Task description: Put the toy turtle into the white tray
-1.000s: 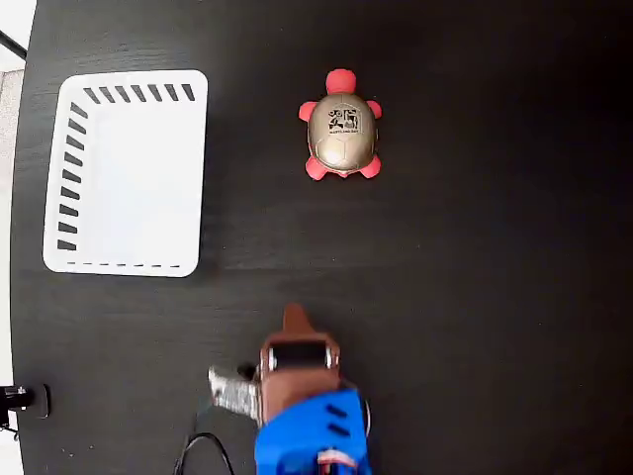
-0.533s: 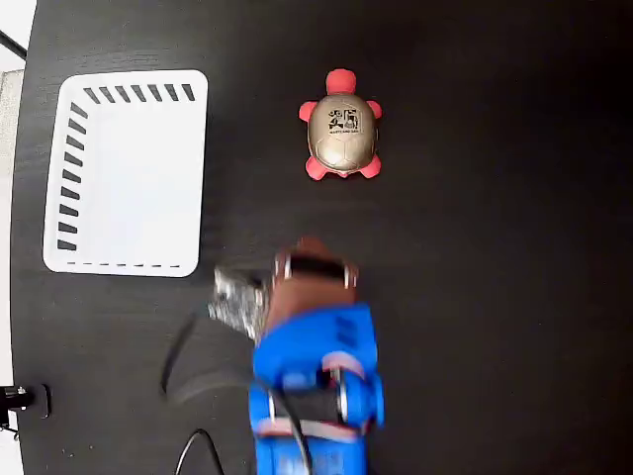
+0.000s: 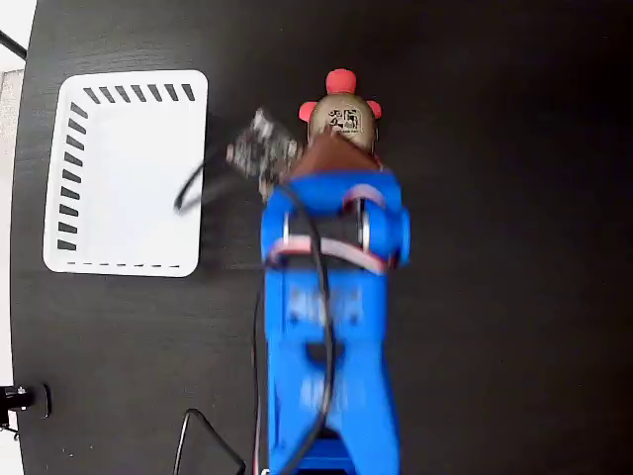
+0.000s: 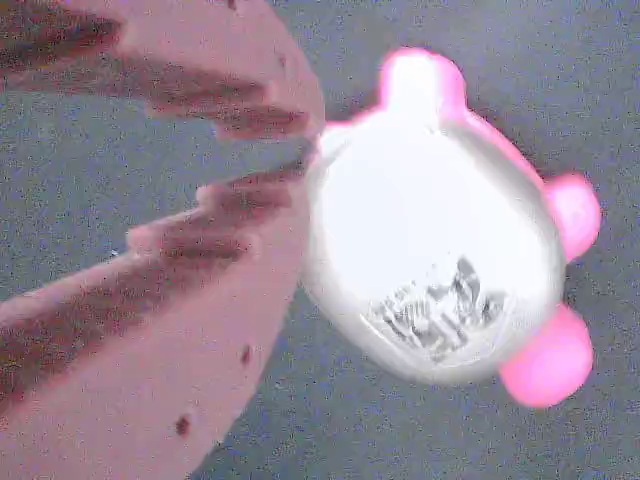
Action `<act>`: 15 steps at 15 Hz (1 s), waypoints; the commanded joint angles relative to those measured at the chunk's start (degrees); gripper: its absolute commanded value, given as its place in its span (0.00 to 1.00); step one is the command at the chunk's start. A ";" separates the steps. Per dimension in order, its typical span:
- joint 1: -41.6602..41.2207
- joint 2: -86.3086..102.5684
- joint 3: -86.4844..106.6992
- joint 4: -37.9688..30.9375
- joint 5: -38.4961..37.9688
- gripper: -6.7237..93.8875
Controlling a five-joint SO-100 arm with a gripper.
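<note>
In the fixed view the toy turtle (image 3: 343,112), with its gold shell, black print and red head, lies at the top centre of the black table. Its lower half is hidden under my gripper (image 3: 331,150). The blue arm reaches up from the bottom edge. In the wrist view the turtle (image 4: 440,230) fills the right side. My gripper (image 4: 300,150) has its two toothed fingers (image 4: 200,320) closed together at the tips. They overlap the left edge of the shell in this view, above it and not around it. The white tray (image 3: 59,168), with slotted sides, lies at the left with nothing inside.
A black cable (image 3: 193,188) loops from the wrist camera (image 3: 262,153) towards the tray's right wall. Further cable (image 3: 203,440) lies at the bottom. The table's left edge (image 3: 18,198) runs close to the tray, and a small black fitting (image 3: 22,399) sits at bottom left.
The arm has stretched up the picture from the bottom edge, and its gripper tip now covers the turtle's lower part. Turtle and tray have not moved.
</note>
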 commanded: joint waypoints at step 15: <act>1.14 -23.03 -39.11 19.16 30.67 0.60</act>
